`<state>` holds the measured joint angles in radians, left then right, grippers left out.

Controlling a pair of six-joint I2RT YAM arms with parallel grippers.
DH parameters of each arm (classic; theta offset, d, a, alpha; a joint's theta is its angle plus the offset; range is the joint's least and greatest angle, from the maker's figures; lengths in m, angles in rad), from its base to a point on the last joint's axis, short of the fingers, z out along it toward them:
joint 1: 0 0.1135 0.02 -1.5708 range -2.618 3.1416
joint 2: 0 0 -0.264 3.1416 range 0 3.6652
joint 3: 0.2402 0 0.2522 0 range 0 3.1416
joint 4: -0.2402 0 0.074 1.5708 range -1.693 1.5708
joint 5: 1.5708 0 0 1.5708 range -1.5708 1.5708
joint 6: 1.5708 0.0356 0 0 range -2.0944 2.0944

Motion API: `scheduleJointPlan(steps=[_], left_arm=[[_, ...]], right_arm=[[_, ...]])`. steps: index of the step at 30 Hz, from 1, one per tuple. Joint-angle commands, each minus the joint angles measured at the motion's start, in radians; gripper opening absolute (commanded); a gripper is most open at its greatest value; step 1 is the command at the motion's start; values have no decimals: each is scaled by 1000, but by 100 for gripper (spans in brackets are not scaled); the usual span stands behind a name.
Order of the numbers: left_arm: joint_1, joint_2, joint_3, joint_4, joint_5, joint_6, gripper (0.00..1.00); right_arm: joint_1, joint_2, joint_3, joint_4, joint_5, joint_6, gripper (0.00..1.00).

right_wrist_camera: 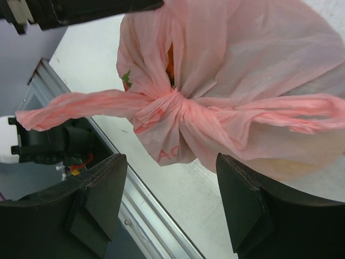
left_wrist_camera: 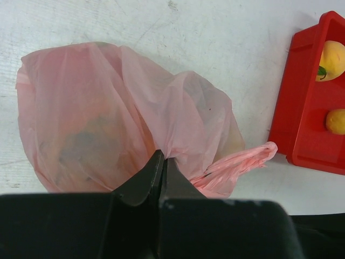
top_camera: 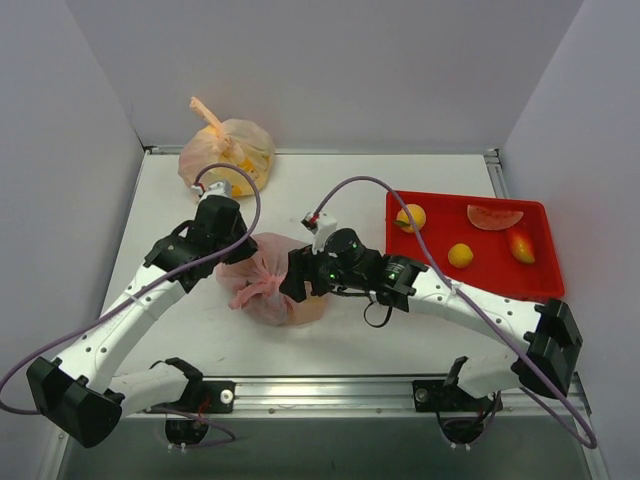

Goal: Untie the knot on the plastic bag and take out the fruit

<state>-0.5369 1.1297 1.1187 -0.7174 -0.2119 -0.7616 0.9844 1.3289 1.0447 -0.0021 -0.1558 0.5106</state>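
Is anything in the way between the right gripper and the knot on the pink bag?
No, nothing visible is. The right gripper is open, and the knot sits just ahead of the gap between its jaws, with nothing in between. The left gripper pinches the plastic bag elsewhere, away from the knot.

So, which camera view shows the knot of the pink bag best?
The right wrist view: the knot sits centred, its twists clear. The top view shows it small. The left wrist view shows only one tail; the left hand hides the rest.
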Motion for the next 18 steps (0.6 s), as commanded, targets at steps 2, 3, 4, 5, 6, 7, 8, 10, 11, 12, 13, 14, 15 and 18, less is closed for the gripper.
scheduleJointPlan(steps=[2, 3, 4, 5, 6, 7, 8, 10, 11, 12, 13, 14, 15, 18], left_arm=[[-15, -22, 29, 7, -15, -34, 0], [-17, -22, 32, 4, -15, -38, 0], [-18, -21, 32, 4, -17, -42, 0], [-18, -19, 35, 1, -18, -45, 0], [-21, -19, 36, -1, -21, -47, 0], [-23, -18, 38, -2, -21, -50, 0], [-28, -18, 39, -7, -24, -50, 0], [-32, -19, 39, -10, -30, -51, 0], [-34, -21, 38, -13, -32, -53, 0], [-35, -21, 36, -14, -32, -54, 0], [-35, -24, 36, -16, -35, -56, 0], [-38, -25, 32, -17, -38, -58, 0], [-38, -27, 30, -20, -38, -59, 0], [-38, -30, 29, -28, -60, -48, 0]], right_arm=[[49, 68, 57, 7, 13, -27, 66], [54, 79, 58, 7, 21, -21, 66], [56, 88, 58, 7, 21, -6, 66], [62, 108, 57, 11, 19, -1, 66], [63, 119, 58, 20, 15, 2, 65], [63, 130, 60, 25, 15, 11, 64], [66, 150, 64, 30, 16, 17, 63], [66, 171, 66, 51, 33, 31, 63], [66, 188, 67, 56, 44, 35, 63], [66, 196, 71, 66, 58, 34, 63], [66, 203, 72, 71, 70, 32, 63], [66, 219, 74, 74, 94, 31, 63], [66, 227, 78, 79, 99, 31, 62], [66, 243, 83, 79, 119, 17, 51]])
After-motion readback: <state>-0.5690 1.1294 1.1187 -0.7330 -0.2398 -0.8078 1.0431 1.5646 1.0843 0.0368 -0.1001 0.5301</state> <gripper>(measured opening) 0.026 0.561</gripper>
